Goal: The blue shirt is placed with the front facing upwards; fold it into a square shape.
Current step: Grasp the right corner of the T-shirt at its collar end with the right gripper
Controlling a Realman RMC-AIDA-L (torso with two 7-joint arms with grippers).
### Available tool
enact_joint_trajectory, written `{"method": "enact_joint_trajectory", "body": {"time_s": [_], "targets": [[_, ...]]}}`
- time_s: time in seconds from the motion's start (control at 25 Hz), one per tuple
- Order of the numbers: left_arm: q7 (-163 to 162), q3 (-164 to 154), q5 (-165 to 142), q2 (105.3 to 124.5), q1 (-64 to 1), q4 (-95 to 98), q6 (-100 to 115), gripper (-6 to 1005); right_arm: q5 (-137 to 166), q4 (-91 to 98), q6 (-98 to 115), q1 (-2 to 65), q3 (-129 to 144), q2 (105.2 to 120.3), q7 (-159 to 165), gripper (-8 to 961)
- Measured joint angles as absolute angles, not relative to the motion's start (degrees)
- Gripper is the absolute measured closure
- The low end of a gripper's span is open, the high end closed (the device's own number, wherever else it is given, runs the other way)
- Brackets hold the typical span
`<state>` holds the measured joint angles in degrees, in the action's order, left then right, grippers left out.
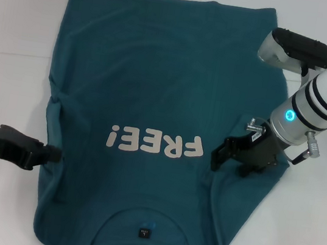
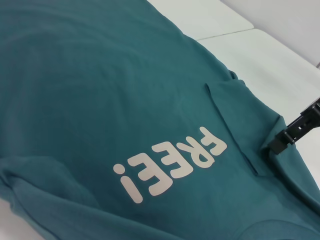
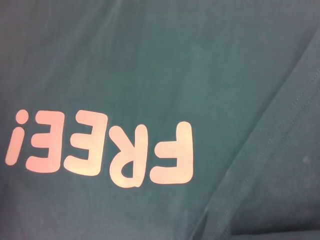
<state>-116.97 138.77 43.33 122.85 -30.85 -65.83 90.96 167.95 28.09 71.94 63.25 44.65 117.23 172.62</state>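
Shirt [image 1: 155, 96] flat on white table [image 1: 19, 15], front up, collar nearest at 6 o'clock with small dark label [image 1: 144, 233], hem farthest at 12. "FREE!" print [image 1: 154, 143] across the middle, upside down from the head view. Both sleeves apparently already turned in over the body. Left gripper [image 1: 54, 154] at 8 o'clock, low at the shirt's edge beside the folded sleeve [image 1: 53, 121]; fingers shut. Right gripper [image 1: 232, 157] at 4 o'clock, down on the folded sleeve just beside the print's "F"; finger spread, and whether pinching cloth or not: cannot tell for certain. Judged step: side folds being set, lengthwise fold not yet done. Risks: sleeve on left side sits bunched with creases, likely to spring open if released without pressing; uneven lift by the two arms would skew the edges and spoil the square; snagging only the top layer would drag the fold apart; thin cotton likely to slide on the smooth table. Containers: none in view, nothing to report.
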Motion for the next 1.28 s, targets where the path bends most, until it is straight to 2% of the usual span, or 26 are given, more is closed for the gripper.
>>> {"method": "enact_joint_trajectory", "body": {"time_s": [0.28,1.12,1.24,1.28], "targets": [[-116.9,138.5,43.3,122.87,-31.3,-65.0,90.3,996,168.0,27.8,71.9,63.3,44.6,117.22,172.6,249],[-116.5,138.4,43.4,123.04,-33.0,-64.3,90.3,996,168.0,25.9,72.7,63.4,44.8,116.21,172.6,375],[-116.5,138.4,43.4,123.04,-33.0,-64.2,90.3,996,168.0,26.1,72.8,63.4,44.9,116.19,172.6,600],[-116.5,138.4,43.4,123.04,-33.0,-64.2,90.3,996,168.0,26.2,72.8,63.4,45.0,116.18,172.6,618]]}}
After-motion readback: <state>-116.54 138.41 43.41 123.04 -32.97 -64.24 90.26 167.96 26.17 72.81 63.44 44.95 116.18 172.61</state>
